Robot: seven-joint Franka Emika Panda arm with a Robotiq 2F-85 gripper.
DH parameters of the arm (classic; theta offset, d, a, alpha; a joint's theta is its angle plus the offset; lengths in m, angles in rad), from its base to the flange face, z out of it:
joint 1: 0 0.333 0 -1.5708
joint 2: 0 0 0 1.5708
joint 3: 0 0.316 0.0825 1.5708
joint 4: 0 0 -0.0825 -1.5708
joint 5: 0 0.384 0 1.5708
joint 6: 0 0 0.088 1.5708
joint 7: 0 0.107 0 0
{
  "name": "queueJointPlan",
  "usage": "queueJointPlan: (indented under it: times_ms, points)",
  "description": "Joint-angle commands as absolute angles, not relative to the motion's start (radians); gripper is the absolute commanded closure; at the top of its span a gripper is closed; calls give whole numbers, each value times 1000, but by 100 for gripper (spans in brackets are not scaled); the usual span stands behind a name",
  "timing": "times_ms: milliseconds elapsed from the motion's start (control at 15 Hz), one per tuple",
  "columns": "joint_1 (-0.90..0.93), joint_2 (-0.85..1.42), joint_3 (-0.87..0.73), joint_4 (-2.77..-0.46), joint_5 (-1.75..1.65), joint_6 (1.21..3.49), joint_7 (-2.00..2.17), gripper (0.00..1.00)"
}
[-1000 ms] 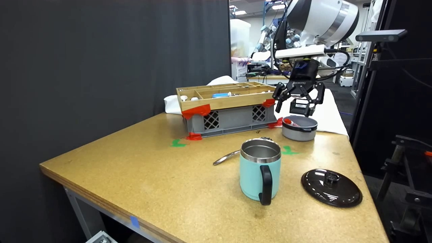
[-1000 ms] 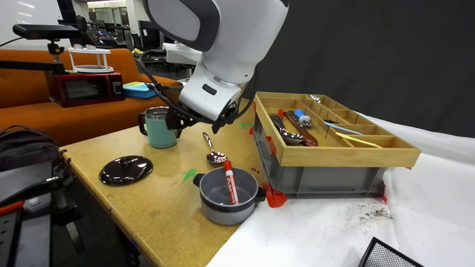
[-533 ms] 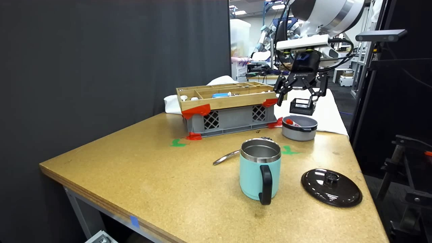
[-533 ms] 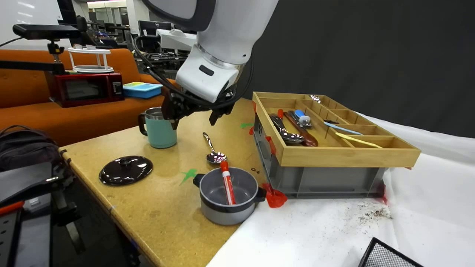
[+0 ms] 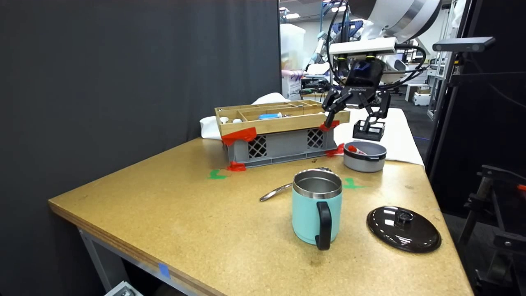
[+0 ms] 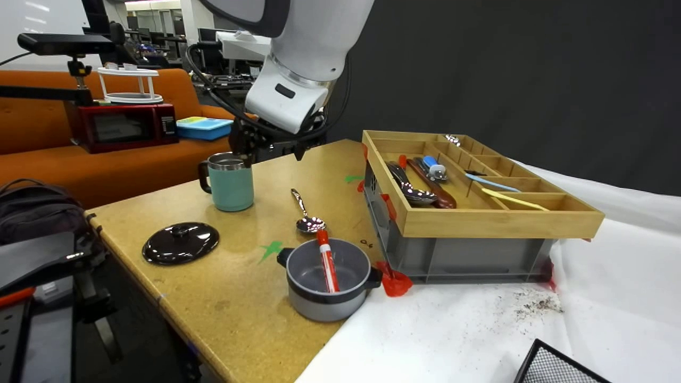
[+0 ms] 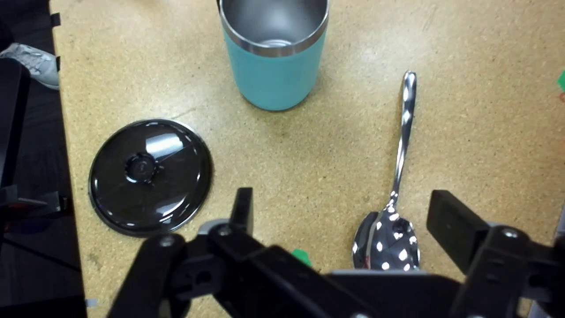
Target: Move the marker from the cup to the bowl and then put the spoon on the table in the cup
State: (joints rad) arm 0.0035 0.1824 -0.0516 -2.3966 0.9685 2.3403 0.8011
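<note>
While the end effector (image 7: 342,210) hangs spread wide, the spoon (image 7: 398,168) lies apart, below it.

The table (image 7: 309,168) is brightly lit, with a pale sheen spread beside the cup (image 7: 276,75); white glare is thrown back by the dark lid (image 7: 145,198) and scattered in specks across the spoon (image 7: 388,240). In an exterior view, lit ceiling lamps (image 5: 292,15) are seen in the background, while the curtain (image 5: 144,82) is rendered dim. In the wrist view, the gripper (image 7: 342,201) is shown nearly black and soft-edged.
</note>
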Motion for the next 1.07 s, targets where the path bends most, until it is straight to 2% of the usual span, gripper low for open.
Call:
queueJointPlan:
  times_ms: [0, 1000]
  points:
    - [10, 223, -21, -2363, 1079, 2396, 709, 0]
    - [95, 559, 19, -2092, 1129, 2605, 695, 0]
